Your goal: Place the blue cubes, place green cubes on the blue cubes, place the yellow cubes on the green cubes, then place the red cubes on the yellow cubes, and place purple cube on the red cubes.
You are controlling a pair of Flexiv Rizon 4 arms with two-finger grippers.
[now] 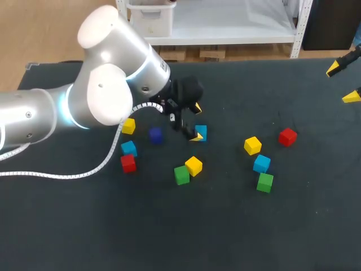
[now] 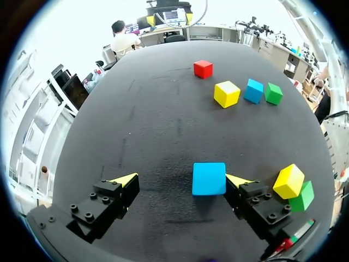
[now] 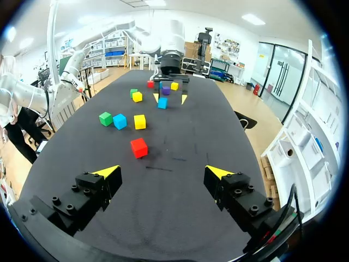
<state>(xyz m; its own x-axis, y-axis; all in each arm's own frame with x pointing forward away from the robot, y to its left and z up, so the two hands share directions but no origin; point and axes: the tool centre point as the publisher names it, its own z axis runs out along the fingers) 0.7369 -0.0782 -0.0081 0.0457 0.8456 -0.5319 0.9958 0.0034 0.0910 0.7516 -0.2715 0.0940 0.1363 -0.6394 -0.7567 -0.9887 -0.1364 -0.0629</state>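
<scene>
Blue and hard-edged, the blue cube (image 2: 209, 178) looks light and stiff, probably a little slick on its flat faces, so I would pinch 2 opposite sides squarely at mid-height. It lies near the middle of the desk (image 1: 169, 237), with a purple cube (image 1: 155, 135) at its 9 o'clock and a yellow cube (image 1: 193, 165) at its 6 o'clock. The left hand (image 2: 182, 179) is spread wide around it, 1 finger just beside or touching a face and the other well apart, gripping nothing. The right hand (image 3: 163, 173) hangs spread and empty by the desk's 2 o'clock edge.

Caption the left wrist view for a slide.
Open left gripper straddles a blue cube on the black table.
</scene>
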